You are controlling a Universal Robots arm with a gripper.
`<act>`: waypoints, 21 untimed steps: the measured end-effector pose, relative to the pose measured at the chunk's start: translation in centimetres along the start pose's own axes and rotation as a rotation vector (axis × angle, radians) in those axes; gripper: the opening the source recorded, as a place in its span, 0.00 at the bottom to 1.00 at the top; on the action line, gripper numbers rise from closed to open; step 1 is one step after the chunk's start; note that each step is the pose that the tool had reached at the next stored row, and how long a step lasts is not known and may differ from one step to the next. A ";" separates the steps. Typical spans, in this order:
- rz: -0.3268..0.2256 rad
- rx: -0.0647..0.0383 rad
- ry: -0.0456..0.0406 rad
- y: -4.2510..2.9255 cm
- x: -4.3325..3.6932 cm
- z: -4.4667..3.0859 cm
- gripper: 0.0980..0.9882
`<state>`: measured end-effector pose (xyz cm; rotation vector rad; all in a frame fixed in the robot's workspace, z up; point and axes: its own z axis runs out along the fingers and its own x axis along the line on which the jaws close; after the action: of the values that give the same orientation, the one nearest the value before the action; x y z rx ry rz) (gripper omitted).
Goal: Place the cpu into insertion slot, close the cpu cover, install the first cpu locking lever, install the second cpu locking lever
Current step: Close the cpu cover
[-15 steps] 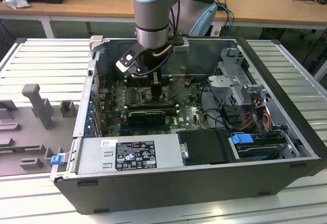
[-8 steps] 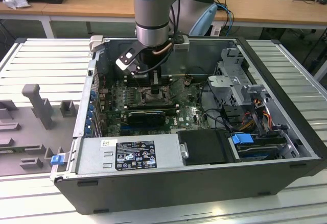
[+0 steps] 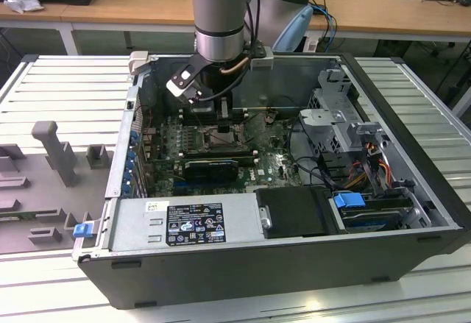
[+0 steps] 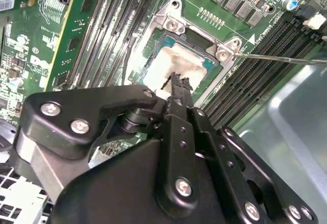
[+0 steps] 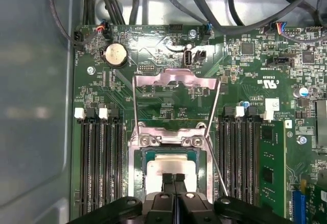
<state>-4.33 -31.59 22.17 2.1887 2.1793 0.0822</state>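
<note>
Tool [image 5: 173, 179] closed, fingertips [image 4: 183, 83] drawn together with barely a seam between them, gripping nothing. Directly beneath its tips, in the first wrist view: cpu [image 5: 159, 167], pale silver face up, seated flat inside the insertion slot [image 5: 136, 173]. Cannot tell whether tips touching that face or hovering just above it. Around the chip and close about the tool's tips, silver metal rim of the slot. Just beyond the slot from the tool: cpu cover [image 5: 173, 78] swung open, standing clear of the chip and not laid over it. Flanking the cover, two thin wire locking levers [image 5: 134, 109], both lifted. Farther out on either side of the tool, rows of long black memory slots [image 5: 97, 157] on the green motherboard [image 5: 245, 86]. Farthest out, in the exterior view: arm [image 3: 221, 14] reaching down into an open computer case [image 3: 294, 264] resting on a slatted metal counter [image 3: 44, 80].
</note>
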 end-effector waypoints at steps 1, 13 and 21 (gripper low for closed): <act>0.000 0.003 -0.0002 0.42 0.00 0.02 0.01; 0.000 0.007 -0.0002 0.78 0.00 -1.13 0.01; 0.000 0.007 -0.0002 0.85 0.00 -2.17 0.01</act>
<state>-3.64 -31.59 24.39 2.1922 2.1826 0.0748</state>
